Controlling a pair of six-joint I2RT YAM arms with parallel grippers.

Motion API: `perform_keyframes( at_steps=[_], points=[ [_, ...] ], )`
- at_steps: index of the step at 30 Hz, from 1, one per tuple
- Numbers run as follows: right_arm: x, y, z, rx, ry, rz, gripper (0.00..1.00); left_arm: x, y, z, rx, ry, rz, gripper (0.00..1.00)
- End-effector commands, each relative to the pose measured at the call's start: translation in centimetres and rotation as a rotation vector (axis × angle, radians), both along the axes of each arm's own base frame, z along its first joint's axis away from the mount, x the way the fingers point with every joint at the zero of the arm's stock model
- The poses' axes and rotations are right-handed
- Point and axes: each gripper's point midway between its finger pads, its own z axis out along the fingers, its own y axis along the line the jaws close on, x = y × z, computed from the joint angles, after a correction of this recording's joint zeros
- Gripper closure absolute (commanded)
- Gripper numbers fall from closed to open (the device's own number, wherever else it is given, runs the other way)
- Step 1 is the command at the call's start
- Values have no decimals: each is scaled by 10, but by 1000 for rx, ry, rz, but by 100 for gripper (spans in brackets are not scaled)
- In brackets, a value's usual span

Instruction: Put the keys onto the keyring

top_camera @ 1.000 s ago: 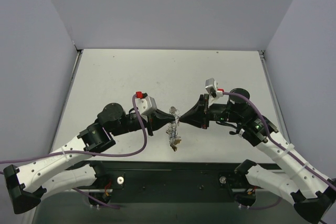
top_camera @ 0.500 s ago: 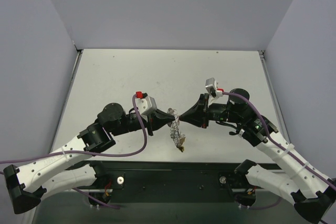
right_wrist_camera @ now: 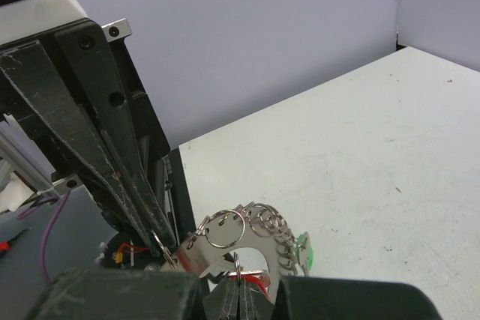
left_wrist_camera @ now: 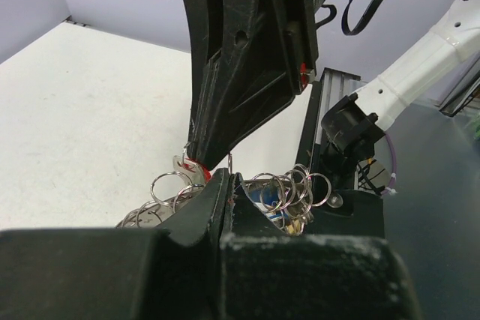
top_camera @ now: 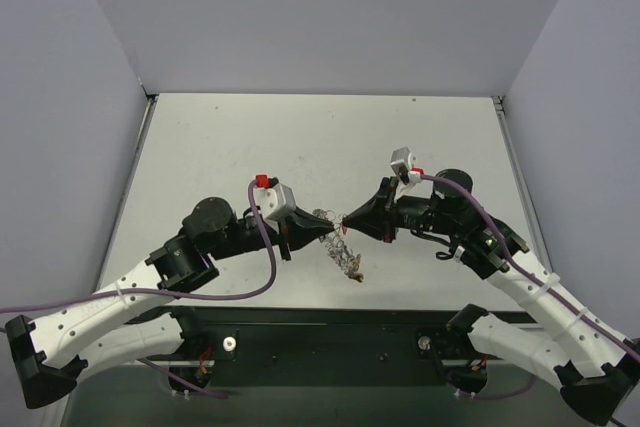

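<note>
1. Left claw (top_camera: pixel 318 232) is clenched on the keyring (top_camera: pixel 342 249), which hangs over the surface (top_camera: pixel 300 137) near its 6 o'clock edge.
2. Right claw (top_camera: pixel 347 219), at the keyring's 12 o'clock, pinches a red key (left_wrist_camera: pixel 201 171); threading looks unfinished.
3. Blue key (left_wrist_camera: pixel 264 196) and green key (right_wrist_camera: pixel 302 249) seem already on.

a robotics lab test cell. a bare white table (top_camera: pixel 300 137) sits boxed in by plain lavender walls (top_camera: pixel 330 17). the left arm (top_camera: pixel 120 302) and right arm (top_camera: pixel 545 297), trailing purple cables (top_camera: pixel 262 282), are bolted to a black frame (top_camera: pixel 330 342).
</note>
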Motion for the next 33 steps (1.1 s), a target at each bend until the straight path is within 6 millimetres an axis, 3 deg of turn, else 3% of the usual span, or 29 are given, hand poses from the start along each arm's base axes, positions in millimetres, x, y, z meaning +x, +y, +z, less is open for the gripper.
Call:
perform_keyframes(
  at_steps=[1, 5, 11, 19, 33],
  points=[
    [8, 0, 10, 10, -54, -27, 100, -11, 2, 49, -147, -70, -42, 100],
    [5, -1, 15, 19, -68, -25, 100, -9, 0, 45, -141, -61, -38, 100],
    [2, -8, 29, 43, -119, -39, 100, 9, 6, 39, -114, -14, 72, 100],
    [-2, 4, 40, 27, -188, -19, 100, 25, 13, 35, -93, 46, 177, 100],
    [6, 16, 34, -23, -198, -24, 100, 25, 9, 37, -118, 66, 170, 100]
  ],
)
